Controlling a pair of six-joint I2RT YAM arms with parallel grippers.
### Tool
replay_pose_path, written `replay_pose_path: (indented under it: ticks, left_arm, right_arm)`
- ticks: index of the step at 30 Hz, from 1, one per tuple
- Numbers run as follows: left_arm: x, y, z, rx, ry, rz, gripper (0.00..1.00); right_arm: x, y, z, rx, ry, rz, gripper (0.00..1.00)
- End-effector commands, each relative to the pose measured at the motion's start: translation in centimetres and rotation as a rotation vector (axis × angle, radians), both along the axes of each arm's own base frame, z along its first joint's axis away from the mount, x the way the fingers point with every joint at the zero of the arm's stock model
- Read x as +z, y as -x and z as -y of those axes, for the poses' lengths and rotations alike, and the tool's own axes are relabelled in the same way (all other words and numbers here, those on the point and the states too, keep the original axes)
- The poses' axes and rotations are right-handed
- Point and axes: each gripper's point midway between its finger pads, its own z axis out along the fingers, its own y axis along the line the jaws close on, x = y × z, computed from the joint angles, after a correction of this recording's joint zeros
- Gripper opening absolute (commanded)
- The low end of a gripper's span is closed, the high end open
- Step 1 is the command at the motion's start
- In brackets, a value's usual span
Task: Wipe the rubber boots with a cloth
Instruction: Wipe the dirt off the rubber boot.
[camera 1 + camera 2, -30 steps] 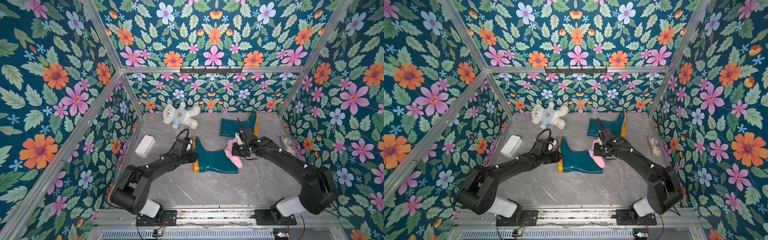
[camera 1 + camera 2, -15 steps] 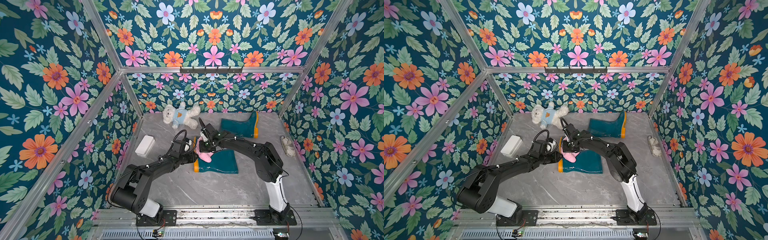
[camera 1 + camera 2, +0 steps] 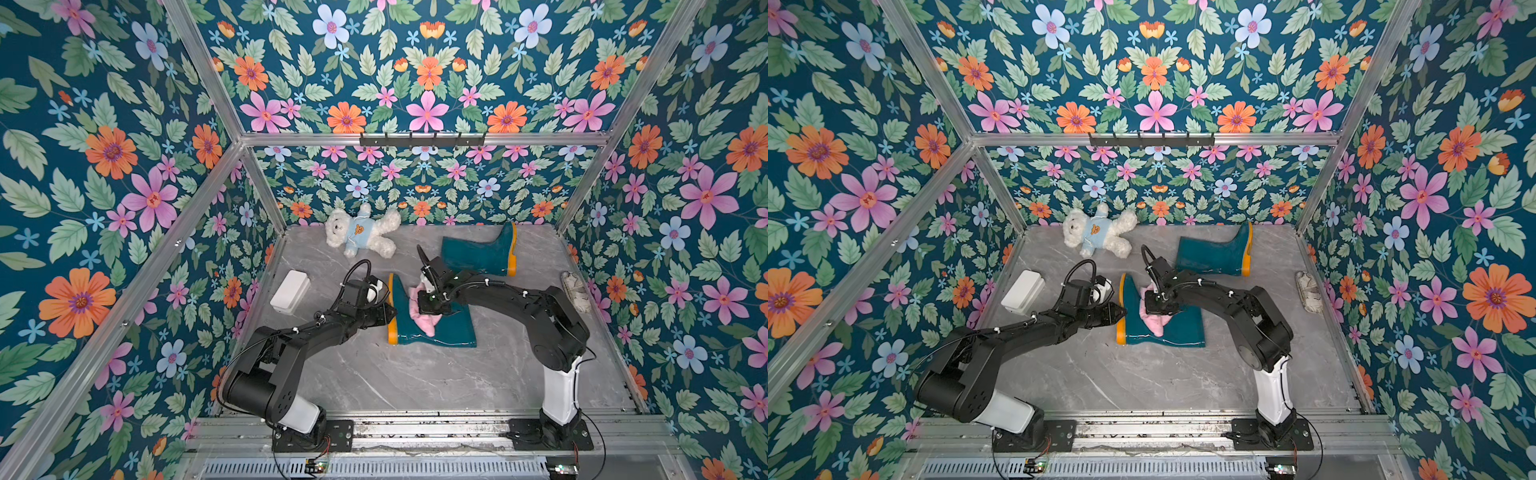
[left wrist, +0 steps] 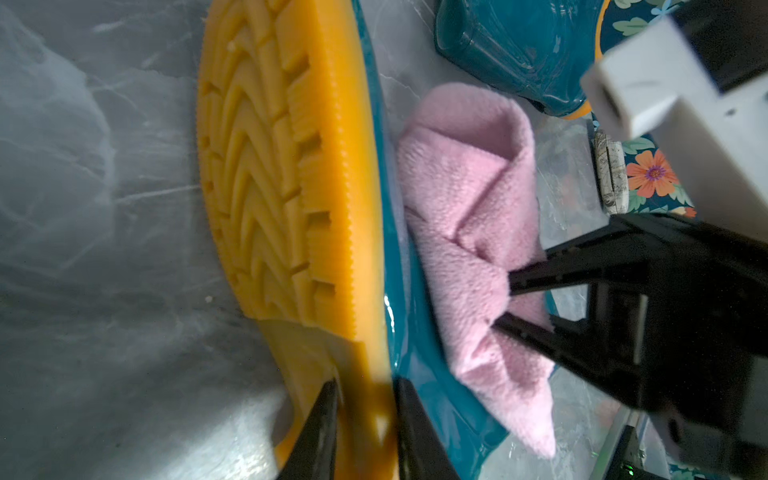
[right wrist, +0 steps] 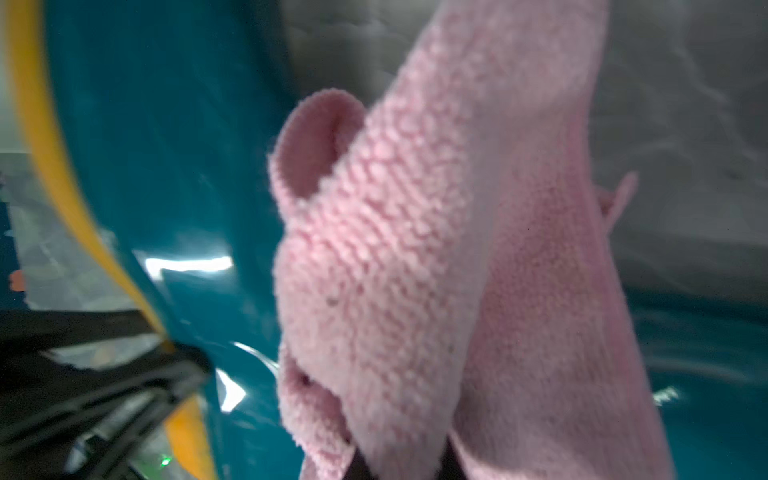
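pink cloth [image 3: 427, 325], pinched by the right gripper [image 4: 505, 304], rests on the near boot [image 3: 451, 330]; left gripper [image 4: 365, 386] clamps its sole [image 4: 274, 166].

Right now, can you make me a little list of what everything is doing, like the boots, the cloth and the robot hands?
near boot: lying on its side, orange sole toward the left arm
far boot: lying on its side near the back wall, untouched
pink cloth: draped on the near boot
right gripper: shut on the pink cloth
left gripper: pinching the near boot's sole edge
teddy bear: at the back, apart from both boots
white box: by the left wall
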Motion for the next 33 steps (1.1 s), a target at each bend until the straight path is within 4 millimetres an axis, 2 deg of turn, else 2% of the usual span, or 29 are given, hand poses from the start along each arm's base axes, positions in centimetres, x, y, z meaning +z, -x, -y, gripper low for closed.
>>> replay_pose_path:
  ticks: [1,4,7,10,12,15,17,20,23,26,28,30,33]
  left_arm:
    - [-3.1,1.1,-2.2,0.049,-0.119,-0.088,0.25]
    - [-3.1,1.1,-2.1,0.048,-0.113,-0.091,0.24]
    - [-3.0,1.0,-2.1,0.049,-0.109,-0.092,0.25]
    - [-2.9,1.0,-2.0,0.047,-0.108,-0.091,0.25]
    - [-3.0,1.0,-2.0,0.046,-0.108,-0.093,0.24]
    - [-2.9,1.0,-1.9,0.044,-0.102,-0.092,0.24]
    - [-2.9,1.0,-1.8,0.043,-0.098,-0.091,0.24]
    - [-2.8,0.9,-1.7,0.043,-0.094,-0.091,0.25]
    - [-2.9,0.9,-1.7,0.041,-0.094,-0.094,0.25]
    - [-2.9,0.9,-1.7,0.042,-0.094,-0.096,0.24]
    - [-3.0,0.9,-1.7,0.040,-0.094,-0.097,0.25]
    - [-3.0,0.9,-1.7,0.040,-0.093,-0.097,0.24]
    - [-3.0,0.9,-1.7,0.040,-0.096,-0.095,0.24]
  right_arm:
    - [-1.3,1.5,5.2,-0.061,0.117,-0.054,0.00]
    - [-1.7,2.0,9.1,-0.115,0.154,-0.069,0.00]
    - [-1.6,2.1,12.3,-0.165,0.163,-0.070,0.00]
    - [-1.1,1.6,13.6,-0.181,0.174,-0.057,0.00]
    - [-0.5,0.8,13.2,-0.169,0.168,-0.045,0.00]
    - [0.9,-0.5,10.6,-0.136,0.123,-0.013,0.00]
    - [1.9,-0.9,7.5,-0.088,0.106,0.013,0.00]
    - [3.2,-0.8,1.5,-0.002,0.052,0.041,0.00]
    - [3.4,-0.1,-3.8,0.069,0.001,0.042,0.00]
    - [2.6,0.7,-7.6,0.124,-0.028,0.024,0.00]
    - [1.7,1.7,-9.1,0.162,-0.023,0.003,0.00]
    - [0.6,2.6,-9.5,0.188,0.004,-0.015,0.00]
    - [-0.3,3.3,-7.6,0.168,0.052,-0.022,0.00]
